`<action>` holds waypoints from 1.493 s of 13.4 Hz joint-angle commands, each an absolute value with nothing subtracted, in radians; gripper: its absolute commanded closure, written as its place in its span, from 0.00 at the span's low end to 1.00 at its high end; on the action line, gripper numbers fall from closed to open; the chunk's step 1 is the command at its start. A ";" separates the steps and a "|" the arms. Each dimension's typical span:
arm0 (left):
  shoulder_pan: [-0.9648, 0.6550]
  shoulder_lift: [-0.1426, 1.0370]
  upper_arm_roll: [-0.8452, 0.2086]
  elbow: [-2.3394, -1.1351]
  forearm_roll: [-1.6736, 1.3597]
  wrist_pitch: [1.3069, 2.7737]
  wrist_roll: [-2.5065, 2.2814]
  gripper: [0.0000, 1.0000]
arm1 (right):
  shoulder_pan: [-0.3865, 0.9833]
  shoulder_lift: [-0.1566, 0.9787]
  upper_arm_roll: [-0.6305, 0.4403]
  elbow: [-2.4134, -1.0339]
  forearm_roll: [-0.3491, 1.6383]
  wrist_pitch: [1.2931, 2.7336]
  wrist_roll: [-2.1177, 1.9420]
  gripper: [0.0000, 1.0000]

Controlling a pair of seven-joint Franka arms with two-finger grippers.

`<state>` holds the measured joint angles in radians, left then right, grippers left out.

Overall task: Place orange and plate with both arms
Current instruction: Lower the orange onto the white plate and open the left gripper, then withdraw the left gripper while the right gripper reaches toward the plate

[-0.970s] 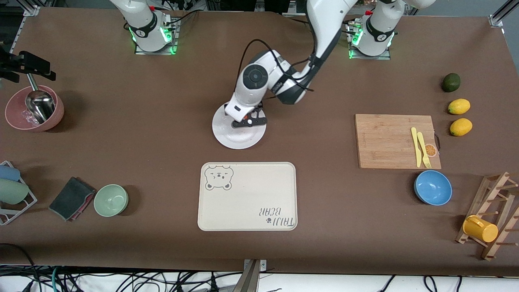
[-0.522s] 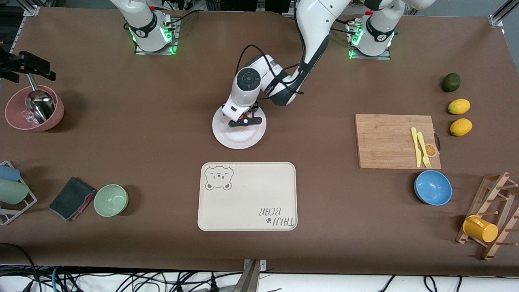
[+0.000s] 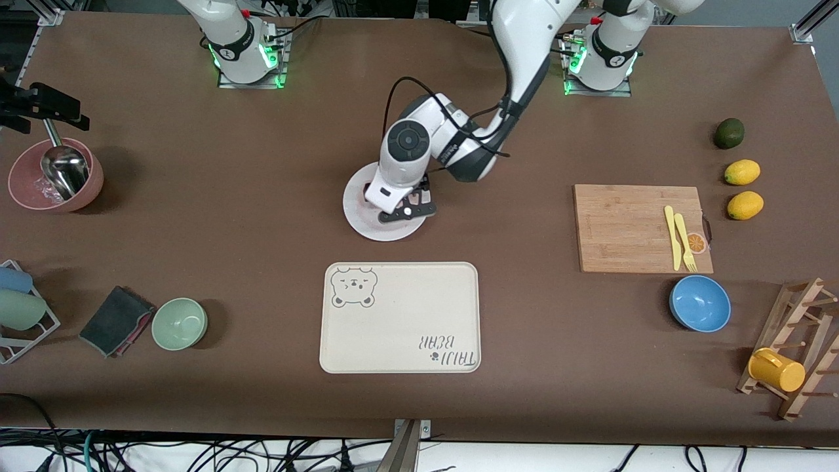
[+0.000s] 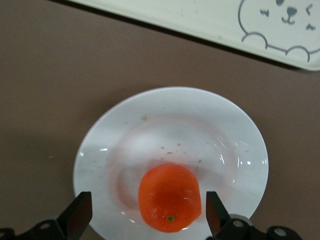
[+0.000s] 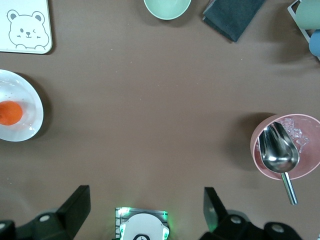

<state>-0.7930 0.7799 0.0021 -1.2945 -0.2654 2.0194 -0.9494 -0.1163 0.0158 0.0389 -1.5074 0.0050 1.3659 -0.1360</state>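
The white plate (image 3: 387,231) lies at the table's middle, farther from the front camera than the beige bear tray. The orange (image 4: 170,197) rests on the plate (image 4: 170,120); in the front view the left hand hides it. My left gripper (image 3: 401,204) hangs low over the plate, open, its fingers (image 4: 80,215) on either side of the orange with gaps, not touching it. My right gripper (image 5: 146,200) is open and empty, high over the table; it is at the left edge of the front view. Its wrist view shows the plate (image 5: 27,107) and the orange (image 5: 9,112).
The bear tray (image 3: 400,318) lies just nearer the front camera than the plate. Toward the left arm's end are a cutting board (image 3: 629,229) with yellow cutlery, a blue bowl (image 3: 700,303) and lemons (image 3: 742,172). Toward the right arm's end are a green bowl (image 3: 179,322) and a pink bowl with a scoop (image 3: 56,174).
The left hand shifted a little over the plate, first toward the bases, then back toward the front camera. The plate has not moved.
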 commanded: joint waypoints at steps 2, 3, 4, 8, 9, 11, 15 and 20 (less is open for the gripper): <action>-0.645 0.695 -0.005 -1.244 -0.275 1.814 -0.789 0.00 | -0.121 0.018 0.037 -1.493 -0.005 1.371 -0.141 0.00; -0.587 0.675 -0.005 -1.244 -0.275 1.754 -0.710 0.00 | -0.121 0.018 0.037 -1.493 -0.002 1.371 -0.141 0.00; -0.522 0.658 -0.005 -1.243 -0.275 1.682 -0.621 0.00 | -0.120 0.018 0.037 -1.493 0.000 1.371 -0.141 0.00; -0.249 0.592 0.000 -1.243 -0.212 1.494 -0.220 0.00 | -0.112 0.023 0.044 -1.493 0.009 1.371 -0.130 0.00; -0.197 0.580 0.000 -1.244 -0.175 1.473 -0.140 0.00 | -0.110 0.029 0.046 -1.493 0.011 1.371 -0.140 0.00; -0.126 0.569 0.002 -1.244 -0.089 1.453 -0.069 0.00 | -0.097 0.031 0.057 -1.493 0.011 1.370 -0.141 0.00; -0.069 0.551 0.003 -1.238 -0.031 1.451 -0.032 0.00 | -0.095 0.021 0.080 -1.558 0.104 1.380 -0.140 0.00; 0.003 0.343 0.002 -1.411 -0.006 1.540 -0.028 0.00 | -0.097 -0.057 0.086 -1.863 0.343 1.584 -0.149 0.00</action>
<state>-0.0254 0.4964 0.0149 -1.2478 -0.0294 1.4749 -0.0495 -0.0912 0.0163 0.0860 -1.7102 0.2569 1.5086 -0.1365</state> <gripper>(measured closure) 0.000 0.000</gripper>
